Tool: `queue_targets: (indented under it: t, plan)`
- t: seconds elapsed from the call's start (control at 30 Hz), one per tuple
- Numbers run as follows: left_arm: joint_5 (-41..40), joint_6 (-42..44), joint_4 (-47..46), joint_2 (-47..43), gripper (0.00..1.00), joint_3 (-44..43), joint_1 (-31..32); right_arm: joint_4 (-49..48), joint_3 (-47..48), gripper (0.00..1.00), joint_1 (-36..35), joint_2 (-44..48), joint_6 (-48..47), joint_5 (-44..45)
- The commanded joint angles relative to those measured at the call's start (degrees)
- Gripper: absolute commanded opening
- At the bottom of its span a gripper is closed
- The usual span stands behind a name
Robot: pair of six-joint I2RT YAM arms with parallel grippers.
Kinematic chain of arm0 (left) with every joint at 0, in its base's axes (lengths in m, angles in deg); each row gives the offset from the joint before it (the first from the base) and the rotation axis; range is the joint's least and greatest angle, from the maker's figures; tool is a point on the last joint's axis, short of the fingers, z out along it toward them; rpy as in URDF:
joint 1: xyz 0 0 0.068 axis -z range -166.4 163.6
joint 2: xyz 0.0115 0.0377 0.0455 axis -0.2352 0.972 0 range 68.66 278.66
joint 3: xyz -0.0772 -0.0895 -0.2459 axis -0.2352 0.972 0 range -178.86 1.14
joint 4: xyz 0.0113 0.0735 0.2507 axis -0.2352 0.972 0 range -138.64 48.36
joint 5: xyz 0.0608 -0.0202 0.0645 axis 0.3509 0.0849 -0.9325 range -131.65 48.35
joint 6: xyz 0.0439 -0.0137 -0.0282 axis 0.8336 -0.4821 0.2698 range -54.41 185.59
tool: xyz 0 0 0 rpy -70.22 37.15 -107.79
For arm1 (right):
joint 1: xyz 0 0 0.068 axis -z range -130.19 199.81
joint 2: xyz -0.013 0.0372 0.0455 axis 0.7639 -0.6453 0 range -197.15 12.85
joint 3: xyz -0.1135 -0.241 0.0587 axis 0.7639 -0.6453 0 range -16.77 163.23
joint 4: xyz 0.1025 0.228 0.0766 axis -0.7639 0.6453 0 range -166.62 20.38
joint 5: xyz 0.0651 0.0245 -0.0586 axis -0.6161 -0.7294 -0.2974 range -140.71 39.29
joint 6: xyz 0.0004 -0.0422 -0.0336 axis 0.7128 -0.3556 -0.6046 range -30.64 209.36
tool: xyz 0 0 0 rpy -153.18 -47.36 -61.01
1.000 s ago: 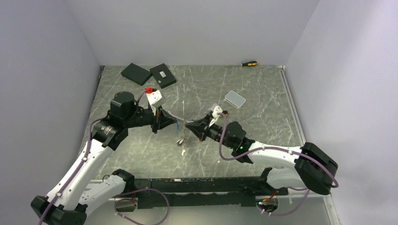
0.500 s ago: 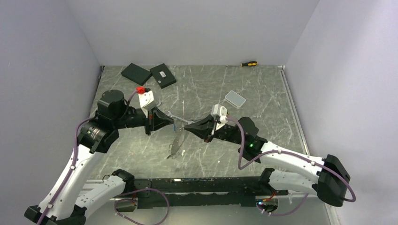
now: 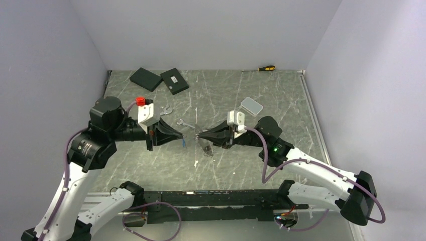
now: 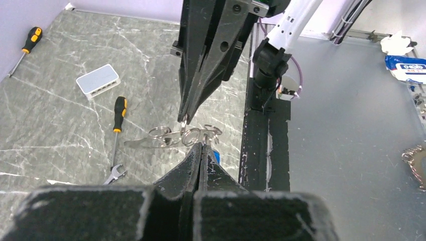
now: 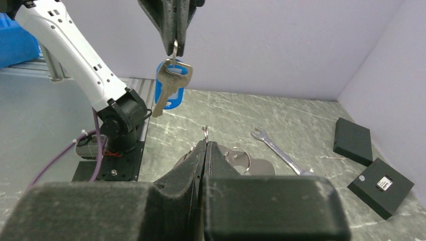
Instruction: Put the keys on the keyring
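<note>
My left gripper and right gripper face each other, tips a little apart, above the middle of the table, both shut. In the right wrist view the left gripper pinches the keyring, from which a silver key and a blue tag hang. My right gripper pinches a small steel ring, and another key hangs under it. The left wrist view shows several linked rings and a key blade between the left gripper and the right gripper. I cannot tell whether the two bunches are joined.
A spanner lies on the table behind the tips. A screwdriver lies under the right arm, another by the back wall. A white box sits right of centre, two black boxes at the back left.
Both arms have drawn back and levelled out, the left wrist moving left and the right wrist rising. The tips moved a little further apart. The hanging keys swung from below left to under the right tip.
</note>
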Motion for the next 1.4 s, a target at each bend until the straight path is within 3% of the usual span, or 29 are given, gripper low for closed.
queue_targets:
  t: [0.0,0.43,0.93,1.37]
  plan:
    - [3.35,0.29,-2.13,-0.57,0.00,0.77,-0.12,-3.33,3.76,0.00,0.01,0.52,1.83,1.45]
    - [2.31,-16.60,-13.02,1.98,0.00,6.19,-0.12,-4.72,3.73,0.00,-0.99,1.41,5.26,7.02]
    - [-7.39,-20.26,-13.30,2.88,0.00,8.04,-0.12,-2.49,4.56,0.00,-2.72,0.78,4.34,11.15]
    - [-10.12,-21.45,-14.44,2.59,0.00,8.90,-0.12,-0.01,5.63,0.00,-4.65,-0.45,1.65,13.55]
